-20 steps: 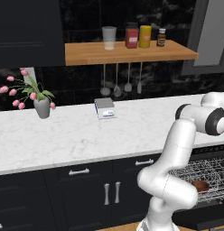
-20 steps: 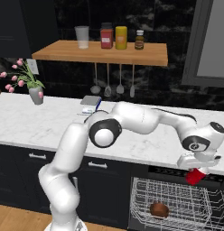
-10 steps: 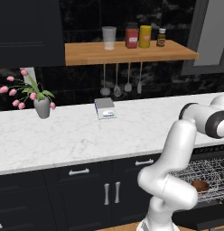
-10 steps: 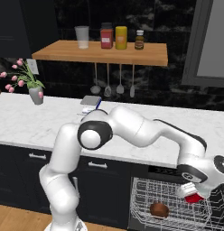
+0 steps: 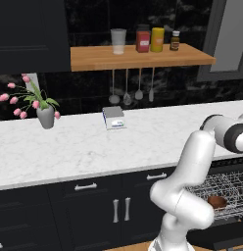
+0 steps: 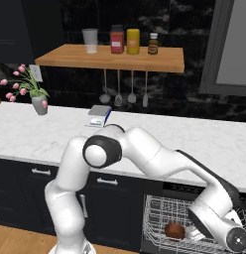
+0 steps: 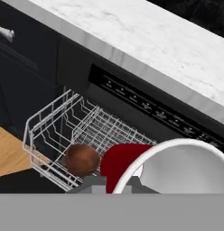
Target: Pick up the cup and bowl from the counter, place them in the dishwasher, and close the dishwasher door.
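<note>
The cup (image 7: 132, 164), red with a white inside, is held clamped in the gripper (image 7: 116, 187) at the lower right of the hand view, above the pulled-out silver rack (image 7: 82, 131) of the dishwasher (image 7: 145, 106). The bowl (image 7: 81, 159) is seen resting in the rack at lower left. Releasing the cup and shutting the door are judged to be left.
</note>
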